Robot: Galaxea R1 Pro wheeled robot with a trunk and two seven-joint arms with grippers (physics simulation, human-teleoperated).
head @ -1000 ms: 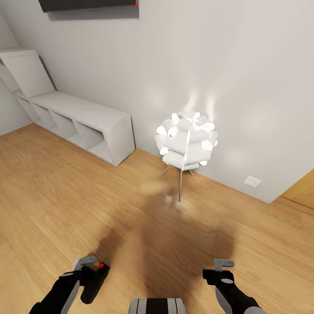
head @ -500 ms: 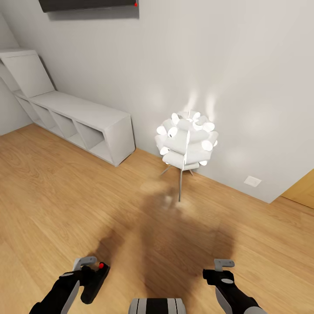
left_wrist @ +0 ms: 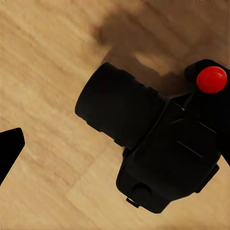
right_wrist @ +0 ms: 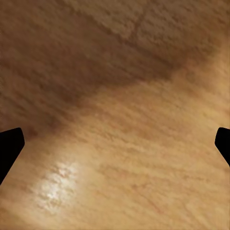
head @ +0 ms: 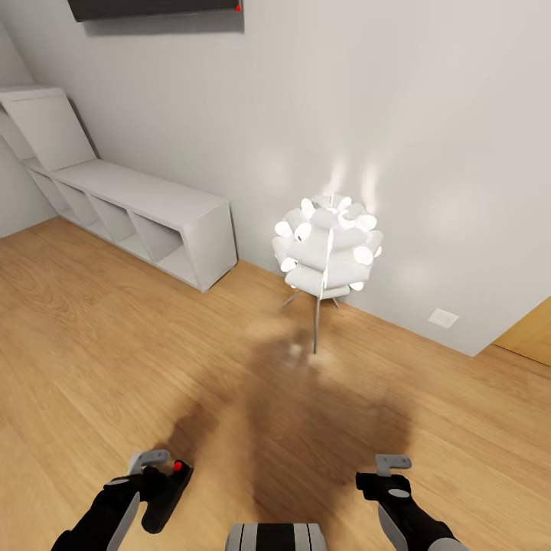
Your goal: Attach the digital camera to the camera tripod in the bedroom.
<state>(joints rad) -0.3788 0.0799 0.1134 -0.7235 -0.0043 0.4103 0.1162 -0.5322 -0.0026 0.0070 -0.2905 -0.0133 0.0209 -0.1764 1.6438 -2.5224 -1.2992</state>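
Left gripper (head: 157,482) at 7 o'clock grasps the digital camera (left_wrist: 153,148), lens over wood floor (head: 92,344). Right gripper (head: 392,478), 5 o'clock, spread apart. Lit floor lamp (head: 327,249) at 12 o'clock.

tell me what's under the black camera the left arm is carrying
Under the small black boxy digital camera, held in the left gripper, lies bare light wood plank floor with a dark shadow across it. The patch of floor directly beneath the camera body is covered by it.

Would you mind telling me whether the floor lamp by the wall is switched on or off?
On: the floor lamp glows bright white and throws light patches on the wall behind it.
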